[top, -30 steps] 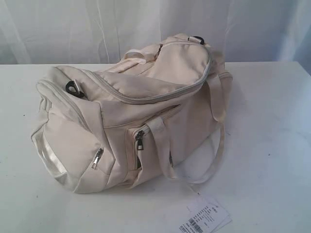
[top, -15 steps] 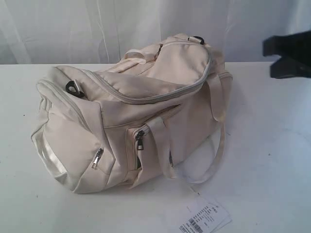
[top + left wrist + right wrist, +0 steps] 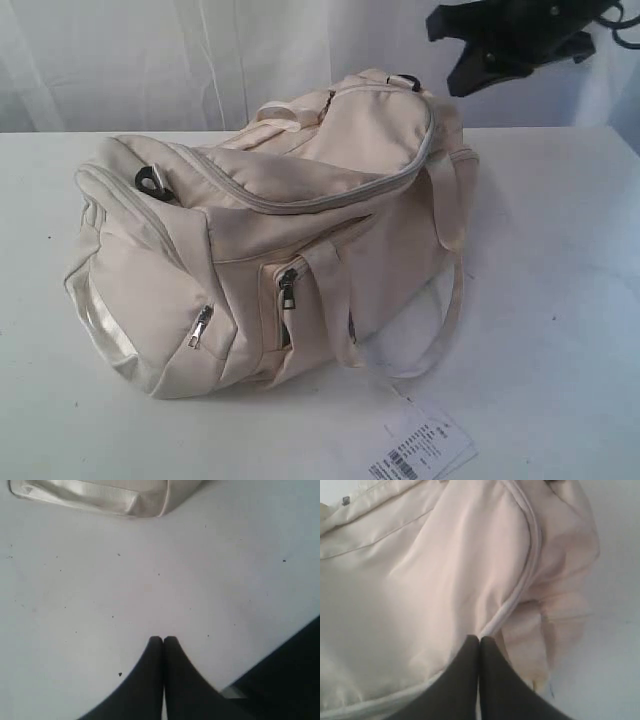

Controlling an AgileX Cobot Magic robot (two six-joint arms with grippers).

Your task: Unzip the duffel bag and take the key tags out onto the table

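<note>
We see a cream duffel bag (image 3: 300, 240) with a grey zip tape (image 3: 330, 203), a white table (image 3: 560, 300) flecked with dark specks, and a white paper tag (image 3: 425, 450), seemingly barcoded in black.

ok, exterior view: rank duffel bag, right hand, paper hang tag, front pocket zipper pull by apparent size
1. duffel bag, by far
2. right hand, cropped by the frame and at unclear depth, so only loosely above the tag
3. paper hang tag, also cropped
4. front pocket zipper pull
</note>
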